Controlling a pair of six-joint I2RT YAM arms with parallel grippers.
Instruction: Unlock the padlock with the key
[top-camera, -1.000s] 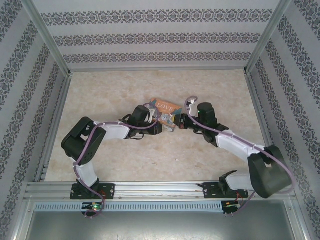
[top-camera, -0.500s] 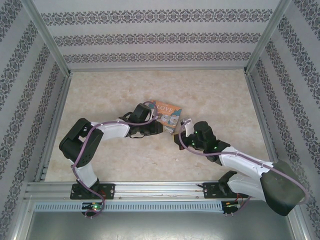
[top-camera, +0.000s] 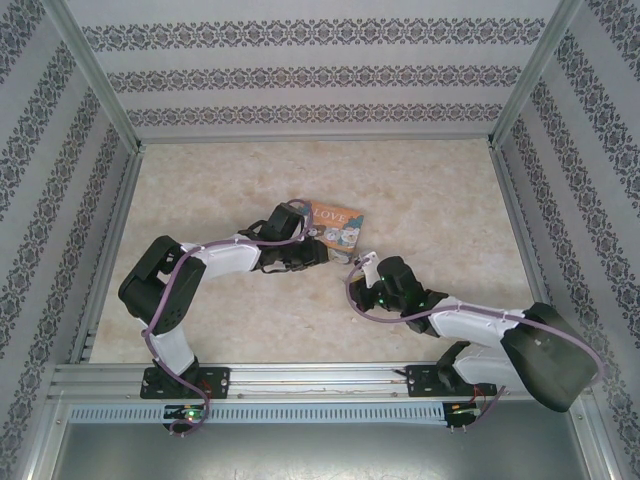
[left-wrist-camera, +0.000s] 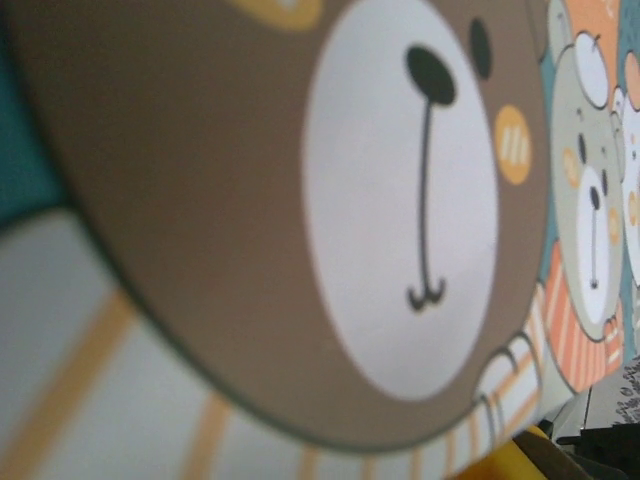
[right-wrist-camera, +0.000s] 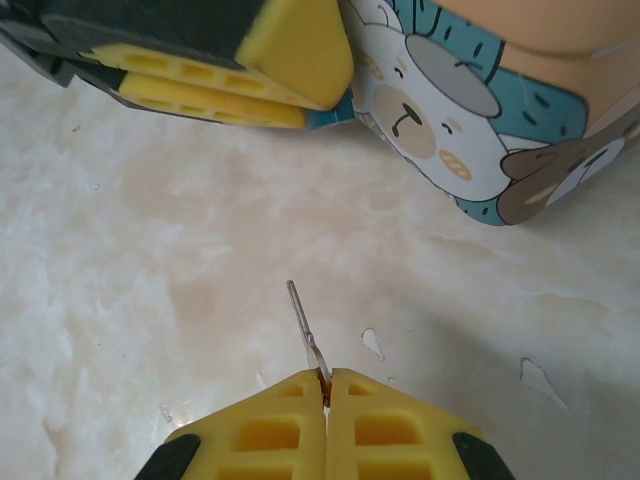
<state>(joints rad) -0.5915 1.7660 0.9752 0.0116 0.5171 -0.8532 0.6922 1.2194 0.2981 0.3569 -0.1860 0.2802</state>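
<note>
- Right gripper (right-wrist-camera: 326, 377): my yellow fingers are pressed together on the key (right-wrist-camera: 303, 320). Its thin silver blade points away from them and its head is hidden between the pads. The gripper is near and right of the tin box (top-camera: 336, 222), over the marbled table (right-wrist-camera: 150, 250).
- Left gripper (top-camera: 316, 253): it sits at the box's near-left edge. I cannot tell how its jaws stand.
- Padlock: I cannot make it out for certain. A teal sliver (right-wrist-camera: 333, 112) sits just beside my left pads (right-wrist-camera: 290, 50) and touches the box.
- Left wrist view: the box's bear print, blurred and very close.

Robot lab test booth: silver aluminium frame posts (top-camera: 92, 72), damask-striped wallpaper panels (top-camera: 320, 60), beige marbled tabletop (top-camera: 440, 190).
</note>
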